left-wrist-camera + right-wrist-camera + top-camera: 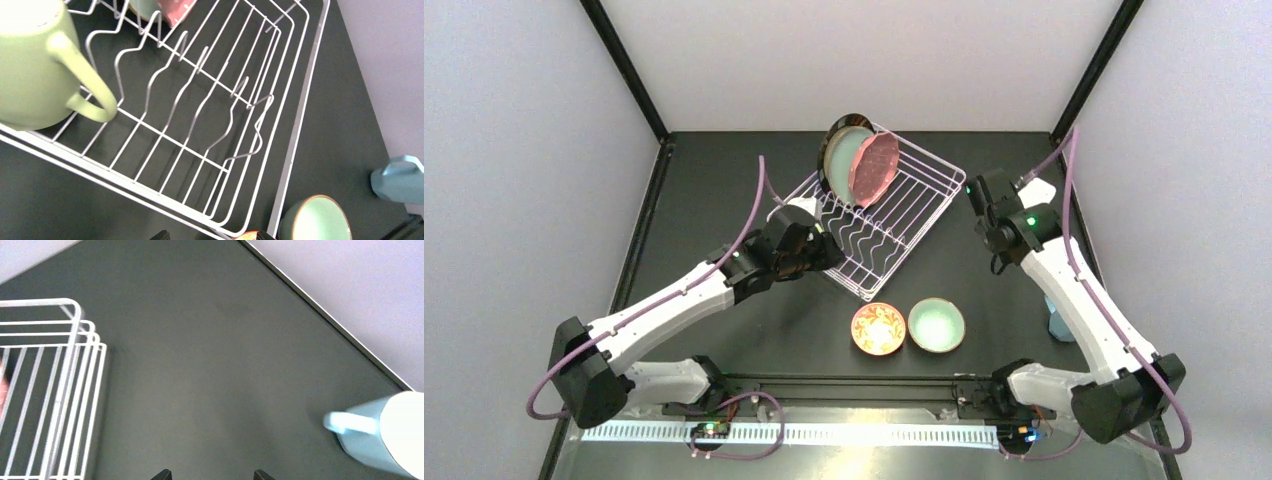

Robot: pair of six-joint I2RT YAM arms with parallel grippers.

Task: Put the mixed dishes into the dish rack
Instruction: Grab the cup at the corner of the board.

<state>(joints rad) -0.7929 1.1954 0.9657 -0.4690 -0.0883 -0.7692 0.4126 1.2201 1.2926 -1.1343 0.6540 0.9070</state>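
The blue mug (382, 440) stood on the table (200, 365) by the right wall, right of the right gripper (211, 475), handle pointing left. Its fingers (260, 474) were spread, grasping nothing. The right arm was nearer; the dish rack (75, 340) lay left.
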